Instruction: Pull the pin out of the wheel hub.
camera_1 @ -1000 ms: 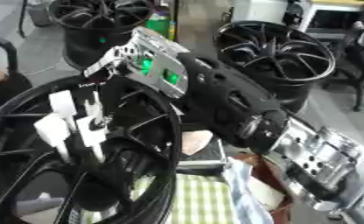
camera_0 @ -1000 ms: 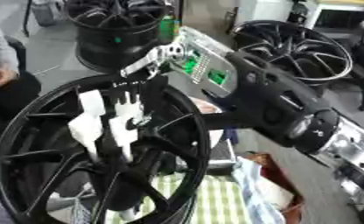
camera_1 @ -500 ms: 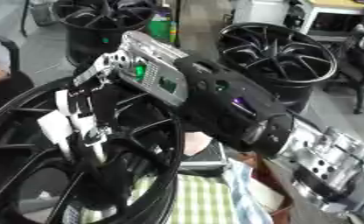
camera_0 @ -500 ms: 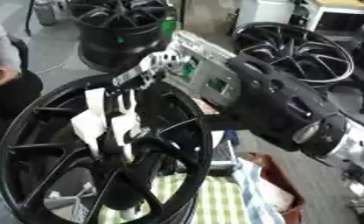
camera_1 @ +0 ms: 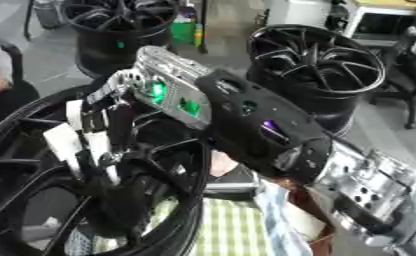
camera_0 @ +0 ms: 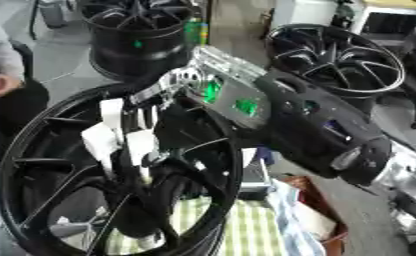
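Observation:
A large black wheel hub (camera_0: 10,160) with thin spokes stands tilted in front of me and fills the lower left of both views. My right arm (camera_0: 308,125), black with green lights, reaches in from the right. Its right hand (camera_0: 124,142), beside white pegs in the hub, sits over the spokes close to the hub's centre (camera_0: 150,200). The pin itself cannot be made out among the dark spokes and the hand. My left hand shows in neither view.
Two more black wheels stand behind, one at the back left (camera_0: 137,25) and one at the back right (camera_0: 334,55). A person sits at the left edge (camera_0: 1,75). A green checked cloth (camera_0: 246,230) lies under the hub. Silver arm parts (camera_1: 369,190) fill the lower right.
My right forearm has moved a little. The hand has come closer to the white pegs.

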You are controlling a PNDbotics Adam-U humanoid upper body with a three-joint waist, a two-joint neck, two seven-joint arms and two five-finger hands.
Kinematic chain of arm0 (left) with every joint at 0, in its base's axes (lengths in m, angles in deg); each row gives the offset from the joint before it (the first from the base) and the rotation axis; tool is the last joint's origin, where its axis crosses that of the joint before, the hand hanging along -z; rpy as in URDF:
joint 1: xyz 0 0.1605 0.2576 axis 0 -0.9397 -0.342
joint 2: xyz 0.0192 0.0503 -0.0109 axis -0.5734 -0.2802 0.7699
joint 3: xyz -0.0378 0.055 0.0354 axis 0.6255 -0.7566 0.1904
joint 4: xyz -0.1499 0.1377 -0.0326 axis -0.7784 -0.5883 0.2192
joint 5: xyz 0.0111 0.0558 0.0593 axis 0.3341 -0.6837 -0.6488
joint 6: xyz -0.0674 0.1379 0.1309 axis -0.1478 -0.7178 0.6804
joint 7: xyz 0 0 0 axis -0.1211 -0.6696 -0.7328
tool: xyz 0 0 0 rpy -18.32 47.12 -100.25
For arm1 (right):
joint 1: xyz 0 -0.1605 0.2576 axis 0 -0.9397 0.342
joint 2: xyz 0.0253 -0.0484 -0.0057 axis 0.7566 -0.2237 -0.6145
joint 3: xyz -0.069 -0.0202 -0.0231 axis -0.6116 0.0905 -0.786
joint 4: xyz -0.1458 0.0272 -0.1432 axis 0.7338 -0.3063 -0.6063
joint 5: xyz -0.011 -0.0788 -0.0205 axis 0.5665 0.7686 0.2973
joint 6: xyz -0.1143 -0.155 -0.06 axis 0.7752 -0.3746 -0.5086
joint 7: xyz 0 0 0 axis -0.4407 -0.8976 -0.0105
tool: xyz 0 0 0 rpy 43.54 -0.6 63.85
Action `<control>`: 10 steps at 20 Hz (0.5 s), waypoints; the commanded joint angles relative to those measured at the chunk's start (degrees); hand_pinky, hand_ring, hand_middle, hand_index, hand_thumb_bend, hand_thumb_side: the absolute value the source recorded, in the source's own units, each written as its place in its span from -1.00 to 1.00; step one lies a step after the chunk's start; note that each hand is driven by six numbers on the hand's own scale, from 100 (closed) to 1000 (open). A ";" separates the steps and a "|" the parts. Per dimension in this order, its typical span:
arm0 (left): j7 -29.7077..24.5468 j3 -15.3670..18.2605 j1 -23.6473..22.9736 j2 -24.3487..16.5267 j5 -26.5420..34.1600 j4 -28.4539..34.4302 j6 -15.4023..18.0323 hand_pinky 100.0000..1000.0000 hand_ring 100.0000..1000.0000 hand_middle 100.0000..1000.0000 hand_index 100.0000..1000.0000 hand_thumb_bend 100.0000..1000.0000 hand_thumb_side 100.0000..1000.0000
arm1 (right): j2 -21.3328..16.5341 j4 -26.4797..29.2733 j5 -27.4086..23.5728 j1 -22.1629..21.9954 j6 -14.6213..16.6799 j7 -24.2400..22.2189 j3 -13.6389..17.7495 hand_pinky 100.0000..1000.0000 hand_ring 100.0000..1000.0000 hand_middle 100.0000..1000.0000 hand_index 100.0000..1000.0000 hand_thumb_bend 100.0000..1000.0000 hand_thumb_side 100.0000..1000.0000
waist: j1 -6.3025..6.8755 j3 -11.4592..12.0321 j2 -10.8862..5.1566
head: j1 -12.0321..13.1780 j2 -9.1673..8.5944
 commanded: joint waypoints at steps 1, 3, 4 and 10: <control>-0.27 0.17 0.35 -0.35 0.16 0.67 0.16 0.64 0.80 0.55 0.57 -0.94 0.21 | -0.06 -0.54 1.83 0.63 -1.05 -0.79 1.42 0.55 0.55 0.61 0.67 -0.30 -0.70 | 0.42 0.08 -0.52 | -0.12 -0.27; -0.34 0.13 0.33 -0.28 0.19 0.67 0.15 0.64 0.80 0.55 0.57 -0.94 0.21 | 0.21 -1.05 2.36 0.41 -0.71 -0.79 1.77 0.55 0.55 0.60 0.67 -0.32 -0.70 | 0.41 0.12 -0.45 | -0.23 -0.36; -0.37 0.12 0.33 -0.25 0.20 0.67 0.14 0.64 0.80 0.55 0.57 -0.94 0.21 | 0.34 -1.25 2.45 0.32 -0.60 -0.79 1.88 0.54 0.55 0.60 0.67 -0.32 -0.70 | 0.41 0.14 -0.43 | -0.25 -0.38; -0.52 0.08 0.28 -0.15 0.25 0.67 0.12 0.65 0.80 0.55 0.57 -0.94 0.21 | 0.85 -1.51 2.60 -0.34 -0.79 -0.51 2.56 0.51 0.51 0.49 0.60 -0.38 -0.67 | 0.37 0.28 -0.34 | -0.33 -0.64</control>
